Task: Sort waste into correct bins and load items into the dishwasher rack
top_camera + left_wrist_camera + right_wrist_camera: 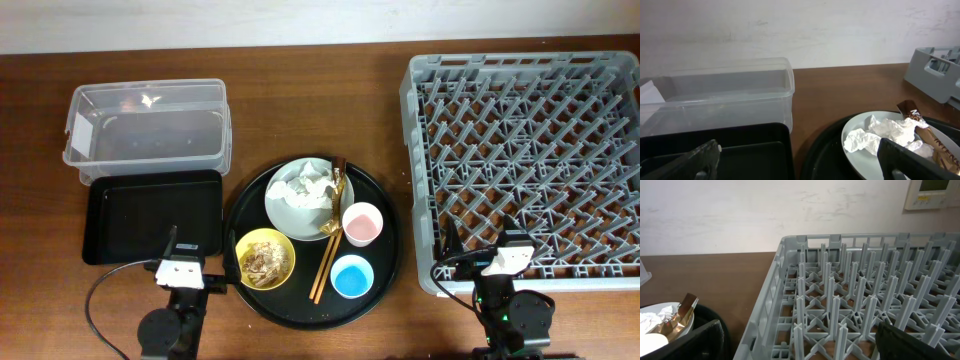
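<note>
Left end effector (pixel 797 152) apart, empty, by shallow black tray (pixel 140 215). Right end effector (pixel 797 335) apart, at rack (pixel 520 150) corner. Tissue (pixel 303 188) on plate (pixel 295 222); scraps (pixel 266 260) in yellow bowl (pixel 243 248).

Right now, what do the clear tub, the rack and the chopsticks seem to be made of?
Clear tub: likely plastic, see-through, glossy glints. Dishwasher rack: grey moulded plastic, matte, by its peg lattice. Chopsticks: probably wood, brown and dull.
</note>
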Tool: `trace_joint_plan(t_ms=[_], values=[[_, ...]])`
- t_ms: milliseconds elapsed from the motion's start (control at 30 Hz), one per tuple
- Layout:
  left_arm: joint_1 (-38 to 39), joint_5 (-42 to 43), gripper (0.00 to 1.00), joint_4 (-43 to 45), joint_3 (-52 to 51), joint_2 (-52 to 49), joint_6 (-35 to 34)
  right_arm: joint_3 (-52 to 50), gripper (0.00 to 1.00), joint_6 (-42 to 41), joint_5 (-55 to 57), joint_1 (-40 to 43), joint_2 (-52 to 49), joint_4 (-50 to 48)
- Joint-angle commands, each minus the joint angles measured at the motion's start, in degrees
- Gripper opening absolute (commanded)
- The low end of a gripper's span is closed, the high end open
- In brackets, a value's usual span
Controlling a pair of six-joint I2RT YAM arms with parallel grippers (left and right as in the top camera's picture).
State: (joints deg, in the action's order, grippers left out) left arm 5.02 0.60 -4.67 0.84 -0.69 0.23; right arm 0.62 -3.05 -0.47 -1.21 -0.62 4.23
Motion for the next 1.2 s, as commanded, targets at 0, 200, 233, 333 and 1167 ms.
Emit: trace_joint_plan(t_ms=[0, 200, 233, 333, 1167], values=[[-0.17, 0.22, 0.99, -0.09, -0.31, 0.35, 0.68, -0.31, 0.98, -0.17, -0.33, -0.33, 0.42, 0.28], [-0.17, 0.22, 0.99, -0.09, -0.31, 0.35, 0.68, -0.31, 0.98, -0.17, -0.33, -0.33, 0.42, 0.28], [-0.17, 0.22, 0.99, -0.09, -0.31, 0.35, 0.68, -0.31, 0.98, -0.17, -0.33, -0.33, 0.42, 0.28], [-0.17, 0.22, 0.99, -0.09, -0.31, 0.35, 0.68, -0.31, 0.98, -0.17, -0.35, -0.33, 0.42, 0.28], [-0.17, 0.22, 1.0, -0.17, 0.66, 0.31, 0.37, 0.61, 0.98, -1.92, -1.27, -0.33, 0.11, 0.37]])
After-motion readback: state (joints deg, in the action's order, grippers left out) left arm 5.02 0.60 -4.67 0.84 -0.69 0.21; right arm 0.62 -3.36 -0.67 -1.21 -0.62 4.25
